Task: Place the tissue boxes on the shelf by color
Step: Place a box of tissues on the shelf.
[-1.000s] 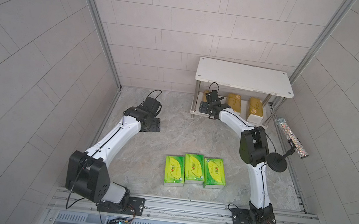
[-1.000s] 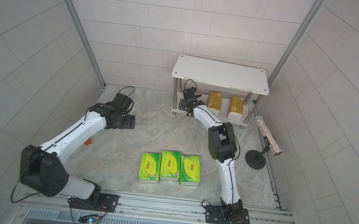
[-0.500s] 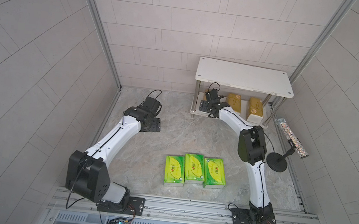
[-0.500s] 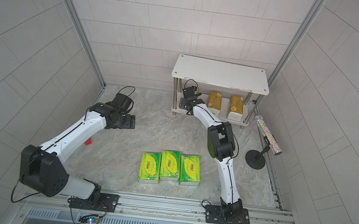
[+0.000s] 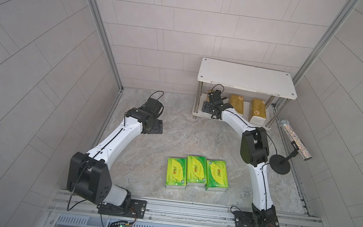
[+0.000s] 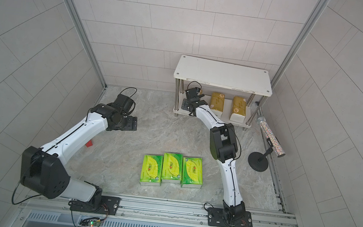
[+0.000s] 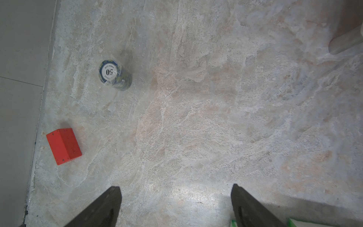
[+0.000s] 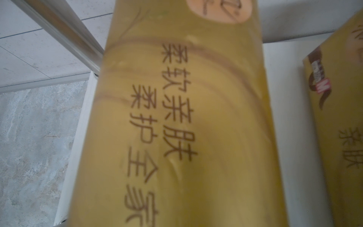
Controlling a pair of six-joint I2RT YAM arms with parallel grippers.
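Two gold packs (image 5: 236, 104) (image 5: 258, 109) lie side by side toward the right of the shelf (image 5: 245, 80) on its lower board. A third gold pack (image 8: 186, 118) lies at the left end under the right gripper (image 5: 215, 96); I cannot tell whether that gripper grasps it. Three green packs (image 5: 195, 171) lie in a touching row near the front of the table (image 5: 173, 129), while the left gripper (image 7: 175, 186), spread wide and empty, hangs at far left near a red block (image 7: 63, 146) and a poker-chip stack (image 7: 115, 75).
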